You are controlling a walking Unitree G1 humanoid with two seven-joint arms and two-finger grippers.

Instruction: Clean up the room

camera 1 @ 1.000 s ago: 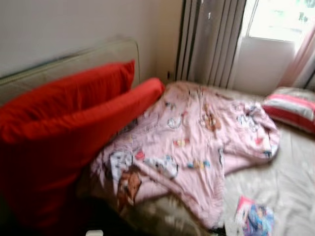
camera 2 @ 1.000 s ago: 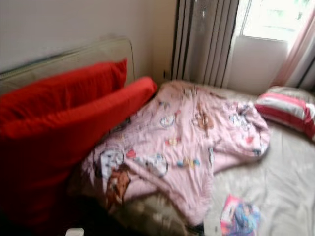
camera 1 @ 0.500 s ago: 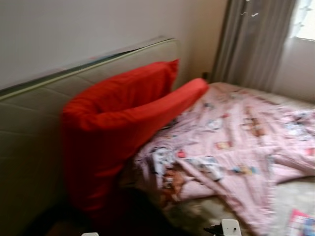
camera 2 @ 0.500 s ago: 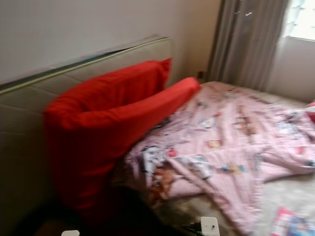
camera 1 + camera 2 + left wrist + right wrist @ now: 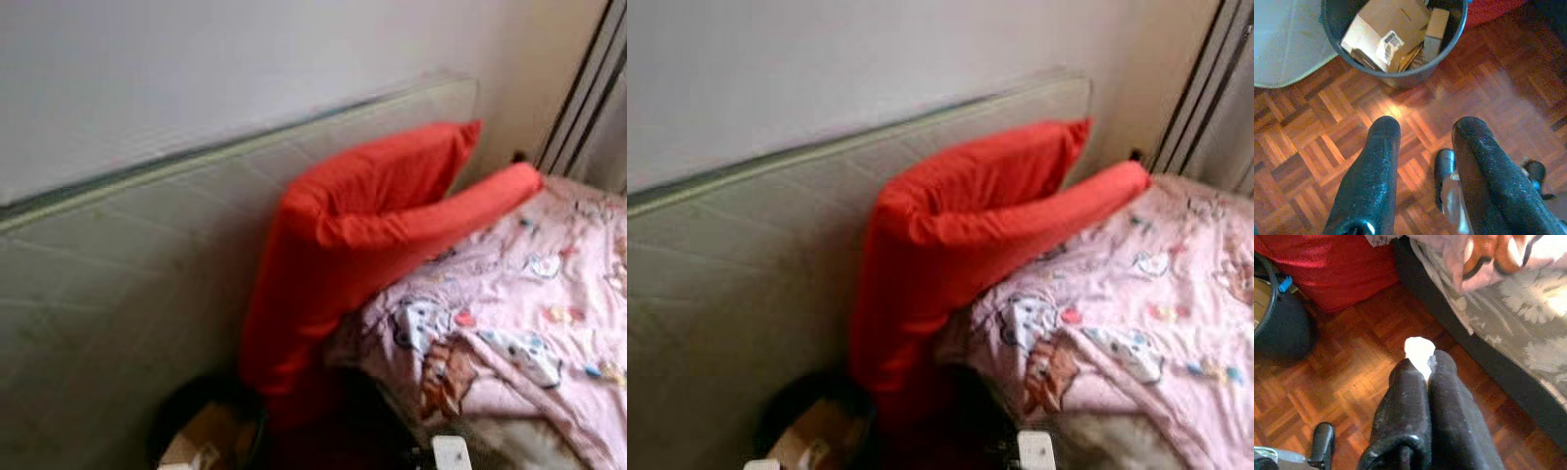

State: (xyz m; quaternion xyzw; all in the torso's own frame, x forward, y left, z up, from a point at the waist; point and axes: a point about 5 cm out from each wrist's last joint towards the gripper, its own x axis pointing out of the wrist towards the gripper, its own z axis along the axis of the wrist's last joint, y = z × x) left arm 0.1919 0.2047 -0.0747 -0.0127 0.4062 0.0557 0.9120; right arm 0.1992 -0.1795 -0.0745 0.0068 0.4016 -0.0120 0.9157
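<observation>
A small white scrap (image 5: 1419, 354) is pinched between the pressed-together fingers of the right end effector (image 5: 1422, 369), above parquet floor (image 5: 1361, 362). The left end effector (image 5: 1422, 132) hangs spread over the floor, a dark bin (image 5: 1396, 73) of cardboard at its 12 o'clock. In the head view, the bin (image 5: 201, 431) sits at 7 o'clock of a red pillow (image 5: 362, 235), a pink blanket (image 5: 509, 323) at its 4 o'clock.

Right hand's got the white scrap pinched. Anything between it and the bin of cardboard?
Nothing visible does. The right hand is shut on the white scrap above bare parquet floor; the dark bin stands beside the red pillow, its top open with cardboard inside.
</observation>
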